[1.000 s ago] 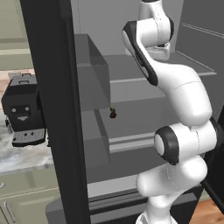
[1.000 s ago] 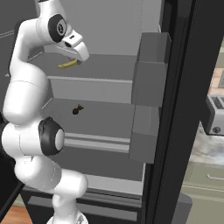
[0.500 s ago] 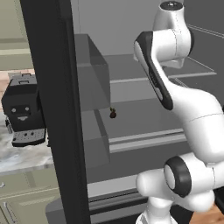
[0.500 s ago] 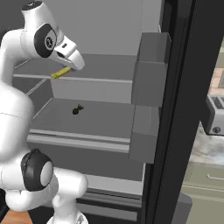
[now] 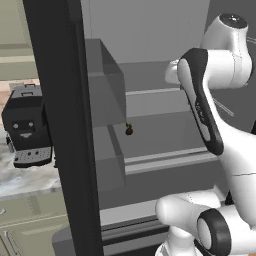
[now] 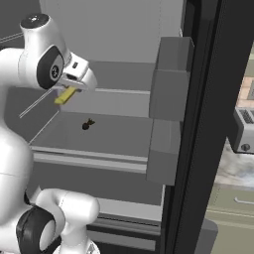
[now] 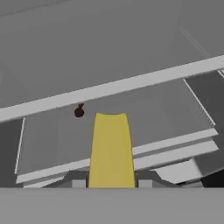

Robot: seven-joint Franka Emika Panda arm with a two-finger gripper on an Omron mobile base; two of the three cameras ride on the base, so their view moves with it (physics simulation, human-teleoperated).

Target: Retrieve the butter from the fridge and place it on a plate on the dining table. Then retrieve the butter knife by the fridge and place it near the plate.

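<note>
In the left base view, the open fridge (image 5: pixel 150 107) is seen with its pale grey shelves, a tiny dark lump (image 5: pixel 129 131) lies on the middle shelf, and a black coffee machine (image 5: pixel 27 132) stands on the counter beyond the fridge door. In the right base view, the gripper (image 6: pixel 74 85) is held in front of the fridge's upper shelf, above the lump, and the butter (image 6: pixel 65 95) is clamped between its nearly closed jaws, sticking down and outward. In the hand view, the butter (image 7: pixel 111 151) is gripped from above and points toward the fridge shelves. The stick is best drawn straight out of the fridge, kept clear of the door bins and shelf edges, and carried level so that it is not lost before the plate is reached.
</note>
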